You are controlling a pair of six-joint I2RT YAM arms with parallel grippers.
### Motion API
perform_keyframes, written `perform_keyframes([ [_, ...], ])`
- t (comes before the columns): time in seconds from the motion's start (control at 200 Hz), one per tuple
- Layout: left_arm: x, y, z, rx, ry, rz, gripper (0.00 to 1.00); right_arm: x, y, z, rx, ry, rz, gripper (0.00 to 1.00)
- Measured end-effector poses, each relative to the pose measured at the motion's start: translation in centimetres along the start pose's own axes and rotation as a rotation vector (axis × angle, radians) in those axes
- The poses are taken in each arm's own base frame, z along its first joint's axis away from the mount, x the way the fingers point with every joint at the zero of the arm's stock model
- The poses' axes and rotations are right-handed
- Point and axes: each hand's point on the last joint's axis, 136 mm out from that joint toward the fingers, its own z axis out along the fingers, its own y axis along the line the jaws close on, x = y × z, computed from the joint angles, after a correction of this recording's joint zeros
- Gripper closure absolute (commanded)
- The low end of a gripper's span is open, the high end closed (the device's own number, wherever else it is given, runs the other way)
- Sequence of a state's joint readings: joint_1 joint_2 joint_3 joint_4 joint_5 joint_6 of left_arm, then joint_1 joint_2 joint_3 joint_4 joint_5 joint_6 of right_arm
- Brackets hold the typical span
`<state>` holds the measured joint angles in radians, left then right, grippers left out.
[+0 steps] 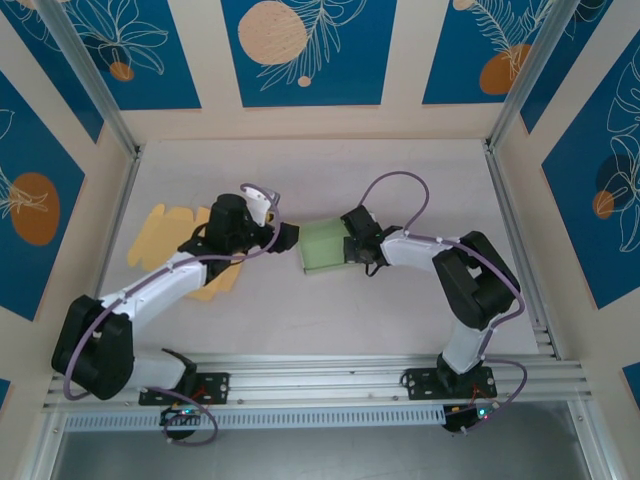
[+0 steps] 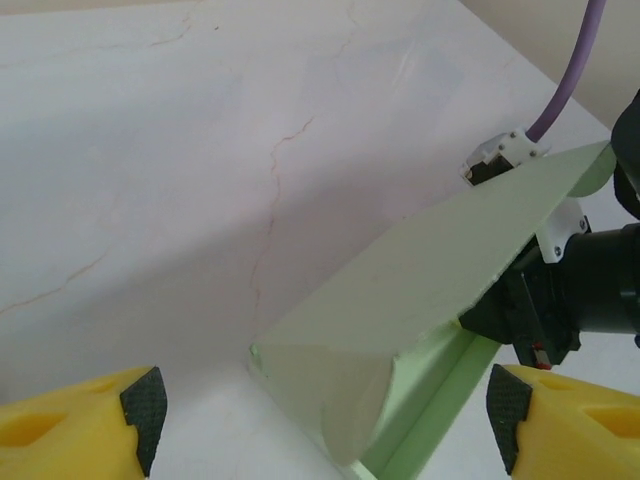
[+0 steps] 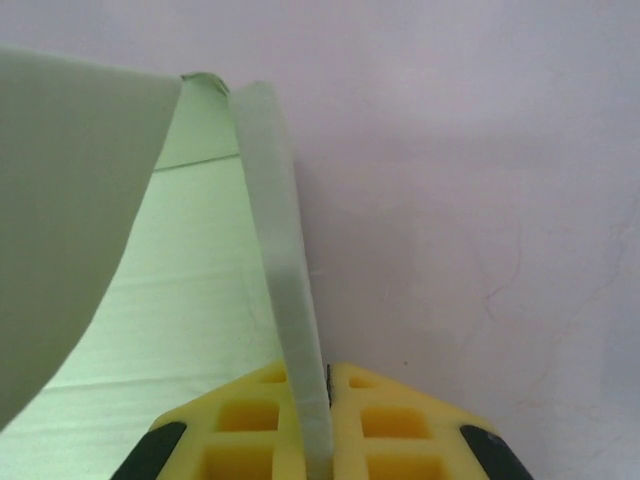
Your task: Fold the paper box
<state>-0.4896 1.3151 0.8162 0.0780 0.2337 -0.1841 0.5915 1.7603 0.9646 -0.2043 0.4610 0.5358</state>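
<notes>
Paper is seen pinched right at the tips of the right gripper (image 3: 318, 400): its yellow fingers (image 3: 435, 425) are closed tight on a thin upright side wall (image 3: 285, 270) of the green paper box (image 3: 190, 290), and that wall is stood on edge by the pinch. Just beyond the pinch, to this gripper's left, the flat floor of the box is laid out. Over it a broad panel (image 3: 70, 200) is raised and curls inward without being tucked into anything. On the opposite side, the left gripper (image 2: 325, 405) is spread wide with nothing held. The box (image 2: 430, 270) lies just ahead of its fingers (image 2: 70, 425), and a sloping top sheet and a rounded, loose end flap (image 2: 320, 385) are presented toward them, neither touched as far as can be told. Farther off, in the top view, the box (image 1: 322, 246) is seen between the two grippers near the middle of the table (image 1: 400, 320), and a flat tan sheet (image 1: 165, 232) is left lying beneath and behind the left arm. The task is judged partly done: a wall and the top sheet stand up off the table, but the ends are not closed and no flap is tucked, so the locking of the shape is judged to remain.
</notes>
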Motion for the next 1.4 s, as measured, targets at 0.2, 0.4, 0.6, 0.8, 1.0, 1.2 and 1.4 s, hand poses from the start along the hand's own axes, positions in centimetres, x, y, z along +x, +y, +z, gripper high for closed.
perform_keyframes([
  [0.2,-0.2,-0.5,-2.1,-0.006,-0.014,-0.019,0.12,1.4,-0.1,-0.3,0.045,0.029,-0.018,0.45],
  [0.4,0.5,-0.6,-2.4,-0.007,0.018,-0.046,0.12,1.3,-0.2,-2.4,0.041,0.023,-0.034,0.35],
  [0.6,0.5,-1.0,-2.5,0.006,0.039,-0.053,0.14,-0.4,0.6,-5.6,-0.035,-0.051,-0.008,0.23],
  [0.8,0.8,-1.8,-2.1,0.042,0.082,-0.052,0.16,-0.3,1.0,-7.0,-0.093,-0.062,0.000,0.14],
  [1.0,1.5,-2.6,-1.2,0.063,0.142,0.005,0.17,1.2,0.6,-6.5,-0.097,-0.030,-0.001,0.14],
  [1.2,3.7,-1.4,0.2,0.030,0.230,0.176,0.17,2.9,0.1,-5.7,-0.098,0.008,0.002,0.15],
  [1.4,1.7,-1.7,2.3,0.089,0.227,0.401,0.23,2.7,0.2,-5.5,-0.121,0.009,0.014,0.16],
])
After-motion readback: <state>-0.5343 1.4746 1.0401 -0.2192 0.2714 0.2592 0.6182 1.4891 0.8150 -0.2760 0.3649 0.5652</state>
